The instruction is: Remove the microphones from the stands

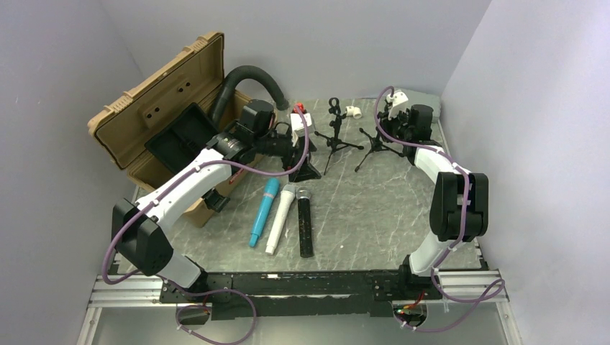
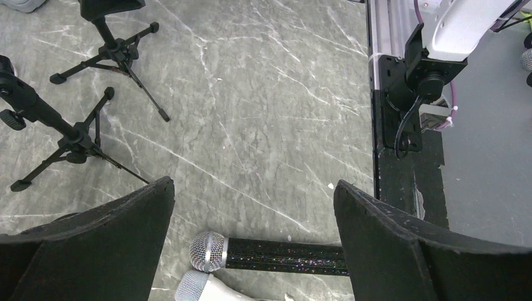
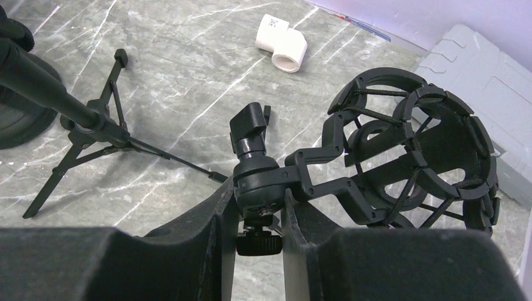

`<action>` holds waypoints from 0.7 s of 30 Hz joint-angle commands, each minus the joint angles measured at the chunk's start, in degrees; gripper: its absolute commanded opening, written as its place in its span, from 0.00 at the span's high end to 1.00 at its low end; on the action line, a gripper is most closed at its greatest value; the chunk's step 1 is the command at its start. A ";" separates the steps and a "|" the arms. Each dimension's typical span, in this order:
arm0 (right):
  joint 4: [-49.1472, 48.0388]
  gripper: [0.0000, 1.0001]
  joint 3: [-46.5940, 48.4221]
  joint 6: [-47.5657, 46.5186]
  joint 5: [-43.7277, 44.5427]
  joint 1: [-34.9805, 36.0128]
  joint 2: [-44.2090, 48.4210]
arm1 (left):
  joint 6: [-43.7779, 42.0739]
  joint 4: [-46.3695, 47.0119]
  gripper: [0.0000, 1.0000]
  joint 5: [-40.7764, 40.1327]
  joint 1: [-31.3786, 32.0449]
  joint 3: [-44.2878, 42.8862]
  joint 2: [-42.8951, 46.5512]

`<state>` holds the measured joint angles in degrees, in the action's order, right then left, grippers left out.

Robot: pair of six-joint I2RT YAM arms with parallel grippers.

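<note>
Top view: three microphones were seen lying side by side on the grey marbled bench [image 1: 403,208], just below the middle of the frame: a blue microphone [image 1: 264,210], a white microphone [image 1: 280,219] and a black microphone [image 1: 305,224]. Two tripod stands were placed at upper centre, the middle tripod stand [image 1: 335,136] and the right tripod stand [image 1: 377,149]; no microphone was seen on either. The left claw [image 1: 302,169] was held above the heads of the microphones. The right claw [image 1: 387,131] was positioned at the top of the right tripod stand. An open tan case [image 1: 155,115] was set at upper left.

Left wrist view: the left claw [image 2: 253,188] was spread wide and nothing was gripped. The black microphone [image 2: 276,256] was seen on the bench at the bottom of the frame, between the fingers, apart from both.

Right wrist view: the right claw [image 3: 258,207] was pressed onto the swivel joint [image 3: 257,179] of a black shock mount [image 3: 414,150] at right of centre. The mount's ring was seen empty. A white pipe elbow [image 3: 283,42] lay at top centre.

Progress: the removal was judged largely done, since every microphone in view was on the bench and every holder was bare. Only the letting go of the mount, and perhaps the drawing back of the arms, was judged to be left.
</note>
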<state>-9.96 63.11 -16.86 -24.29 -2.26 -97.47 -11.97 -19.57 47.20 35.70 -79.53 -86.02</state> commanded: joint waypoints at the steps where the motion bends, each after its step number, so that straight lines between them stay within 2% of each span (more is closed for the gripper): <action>1: 2.66 0.74 -0.94 -2.58 1.97 -0.03 1.89 | -1.47 1.48 0.01 -0.08 -0.12 0.01 2.58; 6: 3.82 0.54 -0.29 -1.50 2.76 -0.02 1.31 | -1.22 1.80 0.01 -0.65 -0.19 0.45 3.07; 13: 4.70 0.42 0.10 -0.23 2.33 -0.08 1.93 | -1.84 2.61 0.01 -3.39 -0.24 1.77 4.52; 17: 5.44 0.31 -0.05 0.28 2.35 -0.02 2.61 | -2.18 3.37 0.01 -5.34 -0.54 2.88 5.58; 21: 5.59 0.24 -0.36 0.82 2.66 -0.05 2.99 | -2.02 4.24 0.01 -6.67 -0.99 3.56 6.36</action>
<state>-4.32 62.94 -16.82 -22.31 -2.22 -97.38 -12.88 -18.46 42.50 35.31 -76.62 -82.06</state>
